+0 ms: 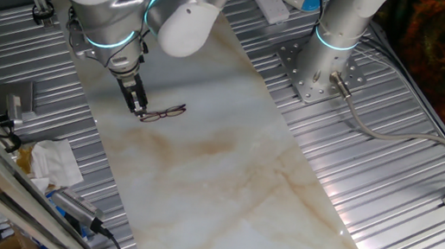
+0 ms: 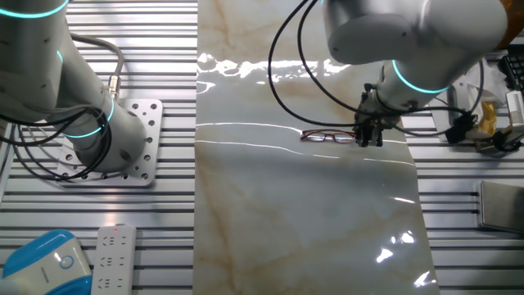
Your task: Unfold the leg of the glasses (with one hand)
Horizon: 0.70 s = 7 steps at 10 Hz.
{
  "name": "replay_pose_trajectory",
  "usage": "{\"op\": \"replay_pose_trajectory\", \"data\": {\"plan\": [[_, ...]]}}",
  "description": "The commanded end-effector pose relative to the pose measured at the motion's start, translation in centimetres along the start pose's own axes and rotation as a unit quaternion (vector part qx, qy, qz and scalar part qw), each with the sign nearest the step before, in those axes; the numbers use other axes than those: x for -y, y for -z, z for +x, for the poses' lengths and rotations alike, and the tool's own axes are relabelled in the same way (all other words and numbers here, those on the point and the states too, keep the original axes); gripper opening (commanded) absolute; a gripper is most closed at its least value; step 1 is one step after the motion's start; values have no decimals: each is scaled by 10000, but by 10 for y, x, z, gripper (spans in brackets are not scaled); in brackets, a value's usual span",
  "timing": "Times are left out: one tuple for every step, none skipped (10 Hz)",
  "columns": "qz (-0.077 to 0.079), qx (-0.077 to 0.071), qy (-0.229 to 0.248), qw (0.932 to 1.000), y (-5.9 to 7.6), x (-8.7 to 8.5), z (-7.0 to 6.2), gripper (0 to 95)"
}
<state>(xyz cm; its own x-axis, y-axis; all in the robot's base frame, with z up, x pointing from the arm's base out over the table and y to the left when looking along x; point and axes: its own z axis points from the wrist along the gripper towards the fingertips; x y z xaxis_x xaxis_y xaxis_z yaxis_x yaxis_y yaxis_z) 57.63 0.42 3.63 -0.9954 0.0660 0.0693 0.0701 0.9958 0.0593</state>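
Right now the gripper (image 1: 137, 106) sits at one end of the glasses (image 1: 164, 114) lying on the marble slab (image 1: 223, 186), finger spacing impossible to tell, and the light frame could skid away if nudged sideways.

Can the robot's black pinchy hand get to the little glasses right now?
Probably yes. The gripper is already down at one end of the glasses on the marble sheet, with nothing between them.
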Motion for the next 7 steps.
{"op": "replay_pose_trajectory", "data": {"plan": [[68, 123, -7, 9999, 1, 1, 0, 190], [82, 198, 8, 9998, 1, 1, 0, 190], [102, 260, 28, 9996, 1, 1, 0, 190], [163, 329, 53, 9993, 1, 1, 0, 190], [150, 325, 41, 9993, 1, 1, 0, 190], [143, 307, 31, 9994, 1, 1, 0, 190], [111, 261, 10, 9996, 1, 1, 0, 190]]}}
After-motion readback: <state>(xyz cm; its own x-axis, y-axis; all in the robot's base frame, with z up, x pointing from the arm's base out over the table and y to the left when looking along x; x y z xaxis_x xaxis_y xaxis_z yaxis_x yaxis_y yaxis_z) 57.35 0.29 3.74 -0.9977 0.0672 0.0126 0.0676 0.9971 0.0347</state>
